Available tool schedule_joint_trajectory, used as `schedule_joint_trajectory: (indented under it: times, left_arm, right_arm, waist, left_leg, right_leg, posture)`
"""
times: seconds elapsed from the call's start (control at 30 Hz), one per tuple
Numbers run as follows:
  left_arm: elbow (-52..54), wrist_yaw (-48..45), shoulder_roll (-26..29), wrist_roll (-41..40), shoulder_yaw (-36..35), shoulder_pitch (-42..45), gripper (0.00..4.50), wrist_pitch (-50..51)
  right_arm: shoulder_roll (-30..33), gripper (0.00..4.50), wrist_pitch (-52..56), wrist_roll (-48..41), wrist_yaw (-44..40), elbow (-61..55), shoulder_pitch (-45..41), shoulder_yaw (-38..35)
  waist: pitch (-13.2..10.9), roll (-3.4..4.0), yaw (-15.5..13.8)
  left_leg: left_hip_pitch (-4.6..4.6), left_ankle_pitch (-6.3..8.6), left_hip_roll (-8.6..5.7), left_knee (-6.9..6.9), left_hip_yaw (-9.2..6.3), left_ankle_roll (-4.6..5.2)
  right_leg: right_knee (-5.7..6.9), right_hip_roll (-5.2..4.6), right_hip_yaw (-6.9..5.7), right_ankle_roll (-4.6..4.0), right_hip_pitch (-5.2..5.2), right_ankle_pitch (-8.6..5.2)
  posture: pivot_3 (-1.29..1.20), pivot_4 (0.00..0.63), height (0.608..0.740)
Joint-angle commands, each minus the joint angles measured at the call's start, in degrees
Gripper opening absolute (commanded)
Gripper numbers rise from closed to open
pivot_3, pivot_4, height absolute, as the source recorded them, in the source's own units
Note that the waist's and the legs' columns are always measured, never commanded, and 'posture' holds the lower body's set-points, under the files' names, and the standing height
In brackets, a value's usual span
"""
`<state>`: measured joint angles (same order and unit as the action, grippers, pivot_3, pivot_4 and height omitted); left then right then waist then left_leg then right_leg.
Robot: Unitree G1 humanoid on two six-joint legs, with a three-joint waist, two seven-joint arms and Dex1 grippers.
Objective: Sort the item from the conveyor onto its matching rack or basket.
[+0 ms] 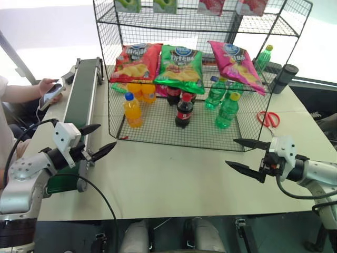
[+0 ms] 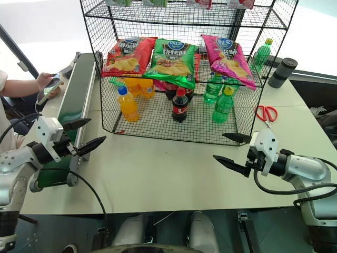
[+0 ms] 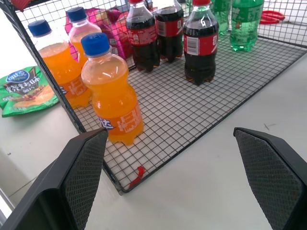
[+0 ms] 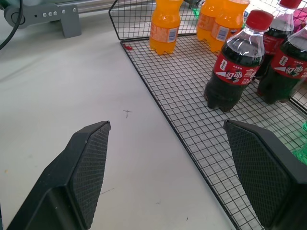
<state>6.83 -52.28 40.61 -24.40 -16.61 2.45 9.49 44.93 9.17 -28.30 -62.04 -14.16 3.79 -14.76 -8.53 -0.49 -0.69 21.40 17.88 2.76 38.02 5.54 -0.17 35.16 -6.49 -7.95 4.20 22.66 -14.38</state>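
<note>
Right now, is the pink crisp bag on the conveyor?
No, the pink bag lies on the rack's middle tier beside the green bag, away from the conveyor.

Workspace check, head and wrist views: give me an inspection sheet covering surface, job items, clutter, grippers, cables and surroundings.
Surface: pale table, bare in front of the rack.
Job's things: pink crisp bag lies on the wire rack's middle shelf, right of the green bag and red bag; conveyor at the left, nothing seen on its belt.
Clutter: red scissors, dark cylinder, small green packet beside the rack.
Grippers: left gripper and right gripper both open, holding nothing.
Cables: black cable loops from the left arm.
Surroundings: a person's hand holds a phone by the conveyor.
</note>
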Motion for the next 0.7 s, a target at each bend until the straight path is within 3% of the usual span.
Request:
schedule_joint_trajectory:
  times: [0.03,0.27,0.7]
  left_arm:
    - [1.06,-0.29,0.47,0.47,-0.77,-0.73,4.5,-2.05]
    - [1.62,-0.22,1.0,0.84,-0.02,-1.91,4.5,-0.84]
    - [-3.31,-0.34,-0.21,2.46,2.56,3.46,4.5,-3.5]
  right_arm:
    - [0.21,3.94,-1.35,0.13,-0.19,-0.16,-0.54,-0.82]
    - [0.4,3.94,-2.05,0.71,-0.53,0.14,-0.1,-0.93]
    - [0.72,3.94,-2.99,1.72,-0.02,0.91,0.49,-1.81]
  waist:
    - [0.0,0.0,-0.03]
    - [0.0,0.0,-0.04]
    - [0.0,-0.01,-0.04]
  left_leg:
    - [0.0,0.0,0.0,0.0,0.0,0.0]
    - [0.0,0.0,0.0,0.0,0.0,0.0]
    - [-0.01,0.0,0.0,0.01,0.02,0.0]
  right_leg:
    - [0.0,0.0,0.0,0.0,0.0,0.0]
    - [0.0,-0.01,0.0,0.0,0.0,0.0]
    - [0.02,0.01,0.0,0.0,-0.01,0.0]
  posture:
    - [0.0,0.15,0.74]
    - [0.0,0.15,0.74]
    - [0.0,0.15,0.74]
